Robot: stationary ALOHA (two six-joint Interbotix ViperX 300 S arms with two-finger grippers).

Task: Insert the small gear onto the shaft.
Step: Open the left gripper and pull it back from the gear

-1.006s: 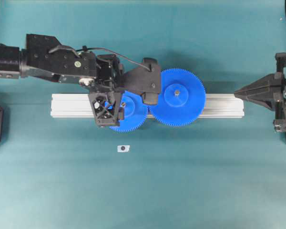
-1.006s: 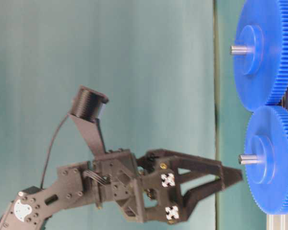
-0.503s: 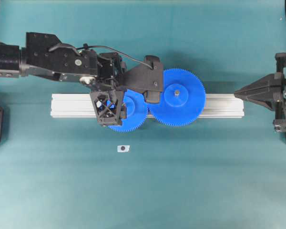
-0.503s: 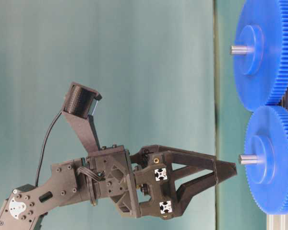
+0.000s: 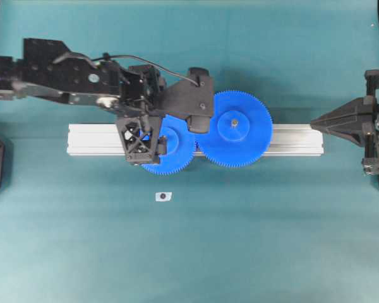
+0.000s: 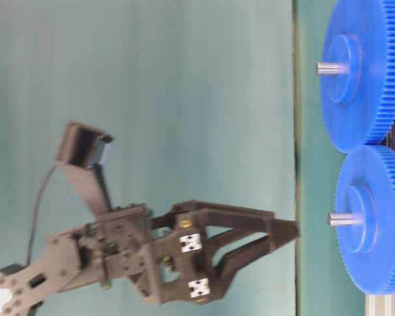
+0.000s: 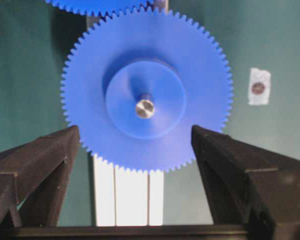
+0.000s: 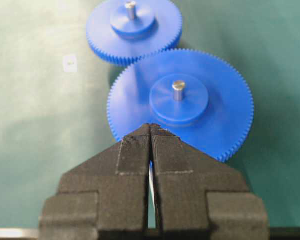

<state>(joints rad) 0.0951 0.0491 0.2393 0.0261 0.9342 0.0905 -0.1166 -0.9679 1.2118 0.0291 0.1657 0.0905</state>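
The small gear point(image 7: 147, 95) is a blue toothed disc sitting on the rail with the silvery shaft point(image 7: 145, 108) poking out through its hub. My left gripper point(image 7: 134, 131) hangs above it, open and holding nothing, one finger on either side and clear of the teeth. From the side the left gripper point(image 6: 293, 230) stands a short gap off the shaft point(image 6: 340, 218) and the small gear point(image 6: 375, 220). From overhead it point(image 5: 142, 134) covers part of the gear point(image 5: 174, 151). My right gripper point(image 8: 151, 127) is shut and empty, parked at the far right point(image 5: 316, 123).
A larger blue gear point(image 5: 235, 128) with its own pin meshes with the small one on the aluminium rail point(image 5: 290, 140). A small white tag with a black dot point(image 5: 163, 196) lies on the teal mat in front of the rail.
My left gripper has drawn back from the small gear, widening the gap to the shaft, with its jaws still open. The gears and the right arm have not moved.
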